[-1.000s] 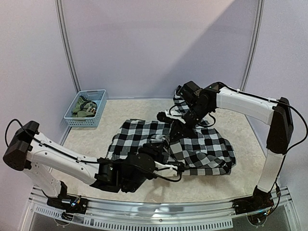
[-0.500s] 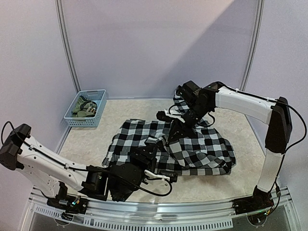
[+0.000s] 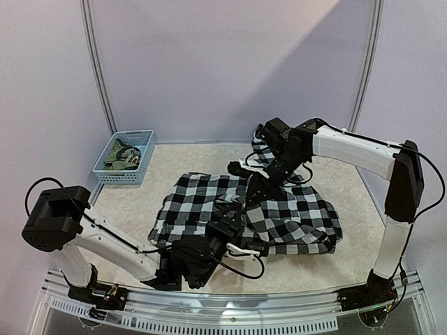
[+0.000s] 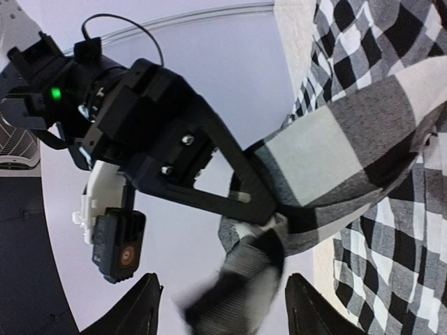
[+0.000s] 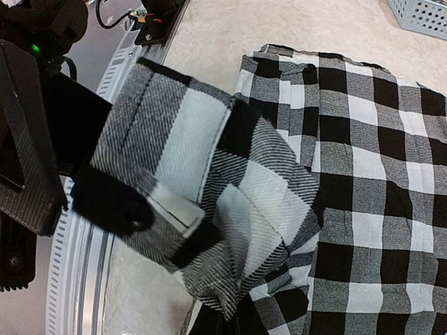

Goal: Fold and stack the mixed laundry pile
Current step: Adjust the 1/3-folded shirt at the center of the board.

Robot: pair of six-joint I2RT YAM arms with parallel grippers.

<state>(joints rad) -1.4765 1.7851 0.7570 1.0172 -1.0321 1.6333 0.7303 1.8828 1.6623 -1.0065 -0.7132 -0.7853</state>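
Observation:
The black-and-white checked shirt (image 3: pixel 293 213) lies spread over the middle of the table. My right gripper (image 3: pixel 268 174) is shut on a bunched fold of it (image 5: pixel 237 307) and holds that part lifted; its fingers are hidden under the cloth. A cuffed sleeve (image 5: pixel 150 174) hangs from the fold toward the front. My left gripper (image 3: pixel 244 241) is at the shirt's near edge, tilted upward, with its jaws wide apart. A blurred sleeve end (image 4: pixel 234 289) hangs between its fingertips (image 4: pixel 297 300), touching neither. The olive-green shirt (image 3: pixel 120 158) lies in the basket.
The light blue lattice basket (image 3: pixel 137 133) stands at the back left corner, and its corner shows in the right wrist view (image 5: pixel 419 14). A metal rail (image 3: pixel 230 307) runs along the near table edge. Curved wall posts (image 3: pixel 98 70) rise behind the table.
My left arm has swung its elbow up and in. Its gripper stayed at the shirt's front edge and now tilts up under the hanging sleeve. The right arm has held still.

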